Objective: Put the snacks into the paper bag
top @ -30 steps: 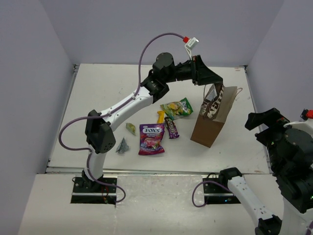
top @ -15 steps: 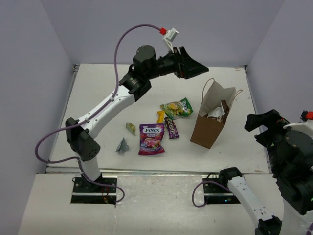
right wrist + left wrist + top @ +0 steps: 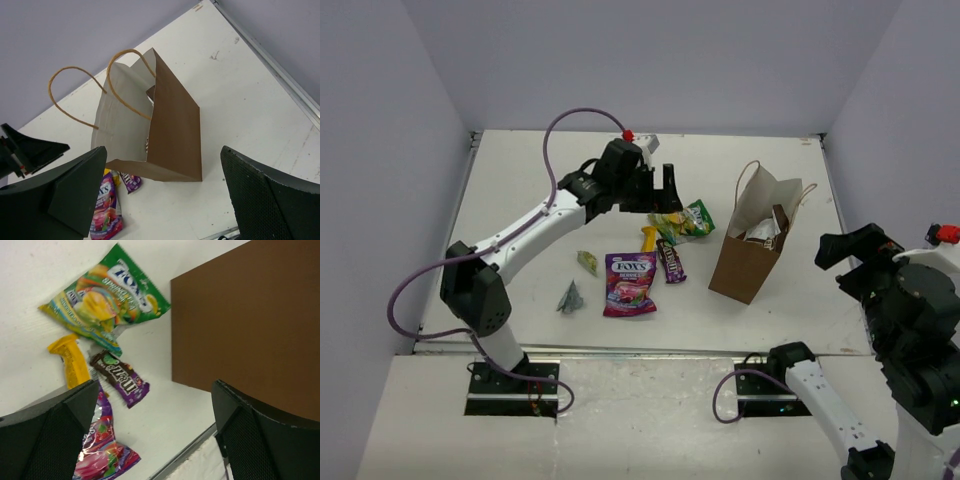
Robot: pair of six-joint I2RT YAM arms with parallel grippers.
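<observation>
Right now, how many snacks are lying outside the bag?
6: green bag, yellow bar, dark bar, purple pouch left of the paper bag; green wrapper and grey wrapper farther left. The left arm could hide more.

1 paper bag (image 3: 745, 265). Loose snacks on the table (image 3: 520, 200), 6 total: 1 green bag (image 3: 682, 221), 1 yellow bar (image 3: 648, 238), 1 dark bar (image 3: 670, 260), 1 purple pouch (image 3: 629, 283), 1 sm. green wrapper (image 3: 587, 262), 1 grey wrapper (image 3: 570, 297). 1 more packet (image 3: 760, 232) showing inside the bag. 2 arms: left arm (image 3: 535, 235), right arm (image 3: 905, 330).
</observation>
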